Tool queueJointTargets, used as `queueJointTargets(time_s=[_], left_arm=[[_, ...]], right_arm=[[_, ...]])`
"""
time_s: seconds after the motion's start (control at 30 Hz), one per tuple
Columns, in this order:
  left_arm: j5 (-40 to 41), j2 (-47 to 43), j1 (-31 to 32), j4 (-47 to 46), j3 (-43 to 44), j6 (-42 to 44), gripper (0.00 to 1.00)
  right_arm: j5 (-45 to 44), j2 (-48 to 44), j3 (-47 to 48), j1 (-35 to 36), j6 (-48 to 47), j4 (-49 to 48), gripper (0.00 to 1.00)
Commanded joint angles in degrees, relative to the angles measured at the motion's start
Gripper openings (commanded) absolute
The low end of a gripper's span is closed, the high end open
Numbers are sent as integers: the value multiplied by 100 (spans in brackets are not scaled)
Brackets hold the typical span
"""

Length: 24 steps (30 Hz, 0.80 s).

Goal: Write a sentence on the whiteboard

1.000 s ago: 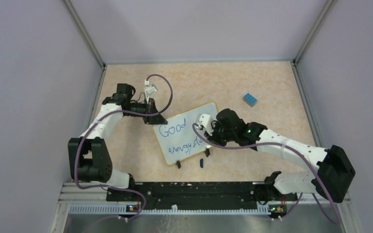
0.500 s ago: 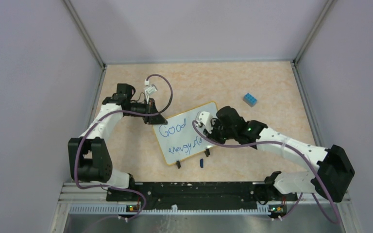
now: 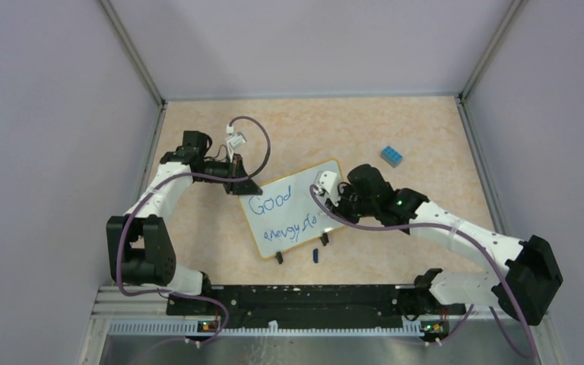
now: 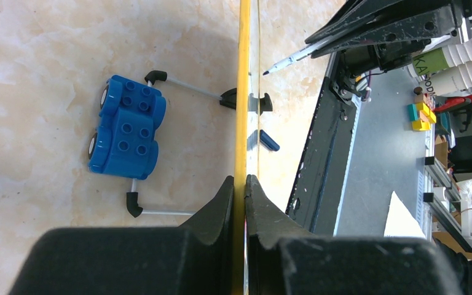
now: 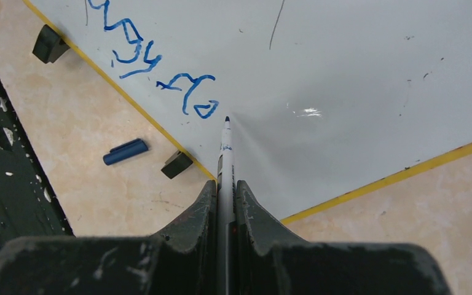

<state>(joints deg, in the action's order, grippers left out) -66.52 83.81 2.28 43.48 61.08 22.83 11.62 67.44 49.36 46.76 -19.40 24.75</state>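
Observation:
The whiteboard [image 3: 304, 190] with a yellow rim leans on the table, and its rim [image 4: 244, 92] runs edge-on in the left wrist view. My left gripper [image 3: 245, 186] [image 4: 240, 184] is shut on the rim at the board's upper left corner. The sentence [image 3: 270, 204] is blue, "Good" above a scrawled second line [image 5: 160, 77]. My right gripper [image 3: 331, 207] [image 5: 224, 190] is shut on a marker [image 5: 224, 153]. The marker's tip rests at the board [image 5: 356, 67], just right of the last blue letter.
A blue marker cap [image 3: 315, 255] [image 5: 125, 151] lies on the table by the board's black clip feet [image 3: 279, 257] [image 5: 177, 164]. A small blue block [image 3: 391, 157] [image 4: 126, 132] sits behind the board. Grey walls enclose the table, and the black base rail [image 3: 296, 298] runs along the near edge.
My right arm has shifted a little to the right, carrying the marker along the end of the second line. The left arm and the board have not moved.

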Motion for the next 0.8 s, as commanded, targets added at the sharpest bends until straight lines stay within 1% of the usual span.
queueJointTargets(time_s=[0.0,0.4,0.77], left_arm=[[507,74,-13,-67,44,147,0],[522,80,-17,-68,25,170,0],[511,109,-13,-80,18,169,0]], right_arm=[[-184,6,-37,-97,4,-241,0],[-155,283,-80,-93,-72,-343,0],[-72,123,-285,-93,-184,-81,0]])
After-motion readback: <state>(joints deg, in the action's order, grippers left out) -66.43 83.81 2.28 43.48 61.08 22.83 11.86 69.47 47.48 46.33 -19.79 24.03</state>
